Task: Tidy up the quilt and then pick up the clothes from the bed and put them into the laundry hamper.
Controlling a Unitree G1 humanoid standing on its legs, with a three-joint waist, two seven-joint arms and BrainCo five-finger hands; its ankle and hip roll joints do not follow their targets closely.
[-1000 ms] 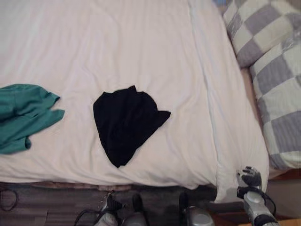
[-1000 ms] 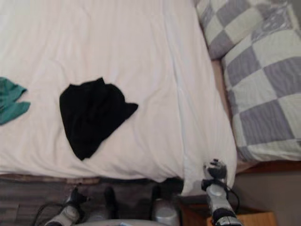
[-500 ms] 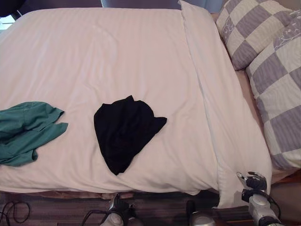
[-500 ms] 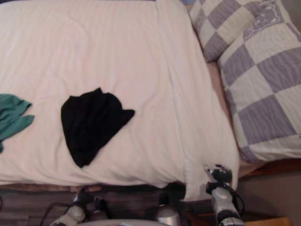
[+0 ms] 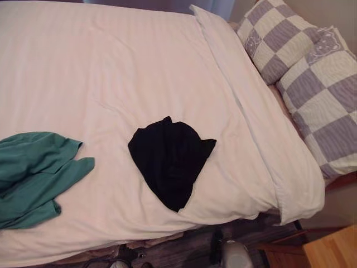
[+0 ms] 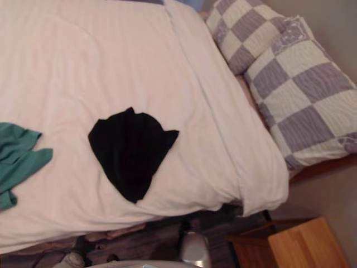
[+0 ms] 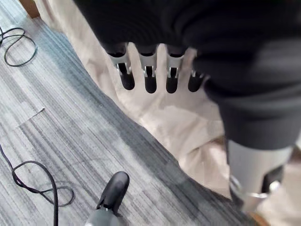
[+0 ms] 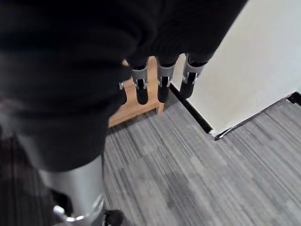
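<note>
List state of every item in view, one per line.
quilt: spread flat over the bed, mildly wrinkled
black garment: crumpled on the quilt near the front edge
green garment: bunched on the quilt, apart from the black one
checked pillows: side by side past the quilt's edge
left hand: open, holding nothing
right hand: open, holding nothing

bed (image 5: 167, 245) | white quilt (image 5: 111, 72) | black garment (image 5: 170, 159) | green garment (image 5: 33, 176) | checked pillows (image 5: 312, 84)

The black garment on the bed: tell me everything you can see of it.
The black garment is soft, matte dark cloth, crumpled into a rough teardrop with a point toward the bed's near edge. It lies flat on the white quilt, near the middle of the near side, apart from the green garment to its left. No hand touches it.
</note>
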